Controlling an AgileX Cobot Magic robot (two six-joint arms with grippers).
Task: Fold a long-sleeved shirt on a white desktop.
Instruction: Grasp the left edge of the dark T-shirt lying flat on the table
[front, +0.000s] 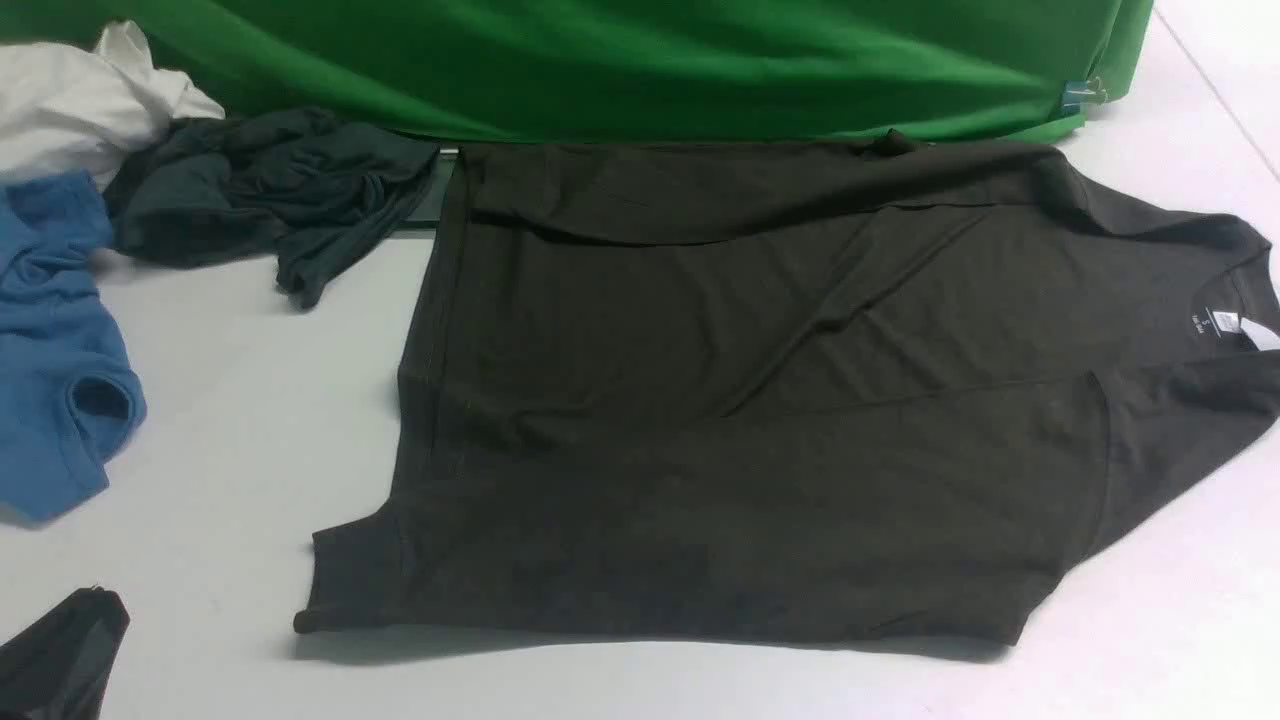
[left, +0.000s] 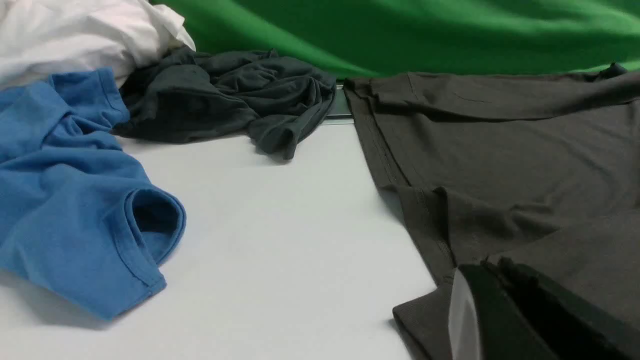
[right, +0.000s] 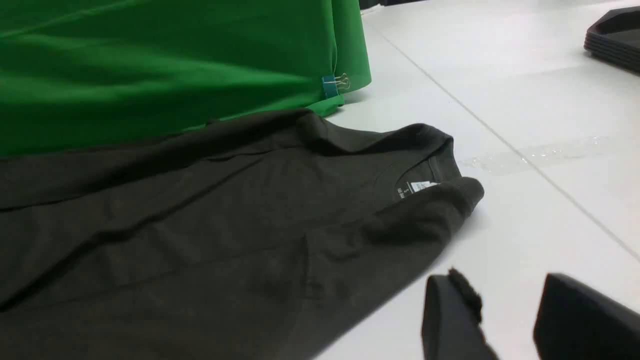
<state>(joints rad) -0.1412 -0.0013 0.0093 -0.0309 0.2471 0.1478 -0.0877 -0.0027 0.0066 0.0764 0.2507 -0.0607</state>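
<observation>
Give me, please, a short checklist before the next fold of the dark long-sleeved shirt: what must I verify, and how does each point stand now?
1. Lay: the long-sleeved shirt lies flat on the white desktop, sleeves folded in: ok.
2. Outline: the near cuff sticks out past the hem: not ok.
3. Readiness: the left claw is shut and empty, so it must open before grasping: not ok.
4. Readiness: the right claw is open and empty, near the neck label: ok.
5. Clearance: the teal garment is close to the shirt but apart: ok.
6. Creases underneath: cannot tell.
</observation>
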